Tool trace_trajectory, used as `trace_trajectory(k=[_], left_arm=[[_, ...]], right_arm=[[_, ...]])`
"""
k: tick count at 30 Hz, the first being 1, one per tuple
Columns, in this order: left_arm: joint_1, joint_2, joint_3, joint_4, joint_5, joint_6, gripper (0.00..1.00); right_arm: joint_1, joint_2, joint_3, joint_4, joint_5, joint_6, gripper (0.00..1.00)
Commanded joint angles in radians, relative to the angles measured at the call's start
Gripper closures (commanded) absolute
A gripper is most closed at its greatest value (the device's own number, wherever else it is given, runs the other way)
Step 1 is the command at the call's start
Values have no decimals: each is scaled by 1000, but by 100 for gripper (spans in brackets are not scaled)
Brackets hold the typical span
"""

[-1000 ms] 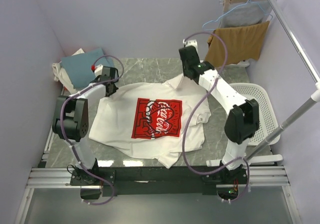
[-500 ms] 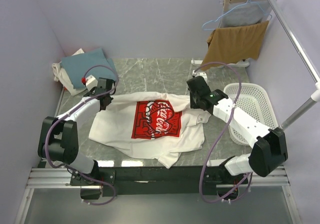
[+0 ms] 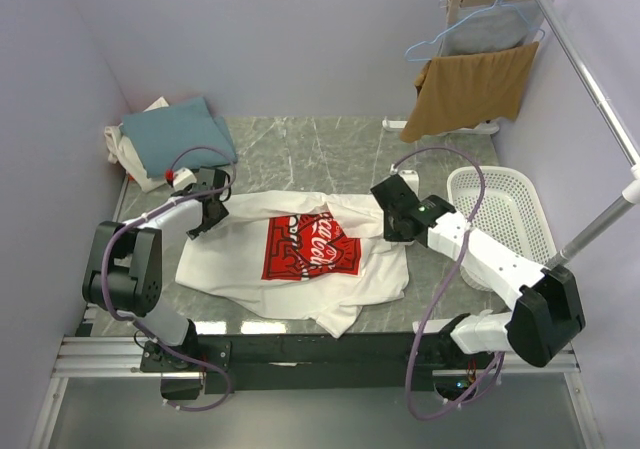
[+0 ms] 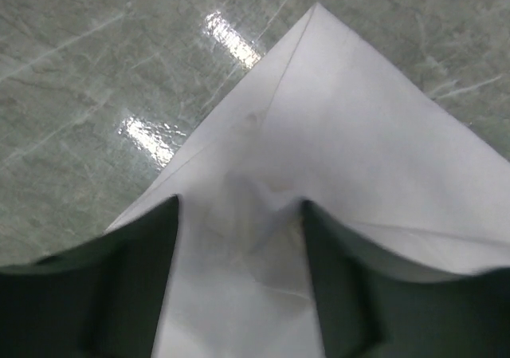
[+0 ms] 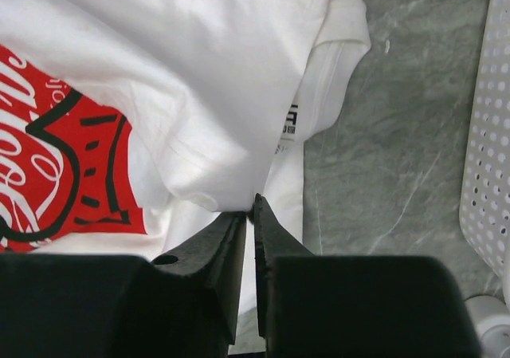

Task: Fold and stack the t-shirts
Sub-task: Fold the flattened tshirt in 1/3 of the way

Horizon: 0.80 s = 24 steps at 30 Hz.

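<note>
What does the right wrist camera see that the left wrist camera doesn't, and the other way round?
Only the right wrist view shows the red print, a small label and the white basket. Only the left wrist view shows a pointed shirt corner and glare spots. Both show the white t-shirt on the green stone table.

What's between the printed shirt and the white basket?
Bare marble tabletop; the right wrist view shows it between the printed shirt and the basket.

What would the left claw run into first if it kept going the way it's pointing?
The folded corner of the white t-shirt, which the left claw straddles; past it, probably the table.
</note>
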Motion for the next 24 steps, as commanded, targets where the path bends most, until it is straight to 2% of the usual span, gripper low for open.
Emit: trace_trajectory(k=[1, 2, 5, 11, 16, 19, 20, 22, 24], left_arm=[[3, -66, -24, 53, 34, 31, 21], [3, -82, -27, 69, 33, 40, 16], [3, -106, -30, 95, 36, 47, 13], [3, -72, 11, 128, 48, 64, 12], [3, -27, 30, 115, 79, 67, 17], [3, -30, 25, 117, 95, 58, 23], [3, -47, 19, 128, 103, 64, 29], [3, -60, 15, 131, 114, 66, 34], [4, -57, 28, 114, 117, 66, 40]], right_arm=[[17, -101, -13, -36, 42, 41, 83], [17, -109, -10, -42, 52, 42, 79], [18, -150, -5, -19, 68, 32, 70], [17, -126, 15, 18, 78, -8, 65], [15, -88, 18, 46, 50, -21, 65], [15, -94, 14, 52, 38, -21, 65], [15, -95, 12, 53, 32, -22, 67], [15, -103, 6, 53, 29, -16, 69], [17, -107, -3, 55, 24, -16, 74]])
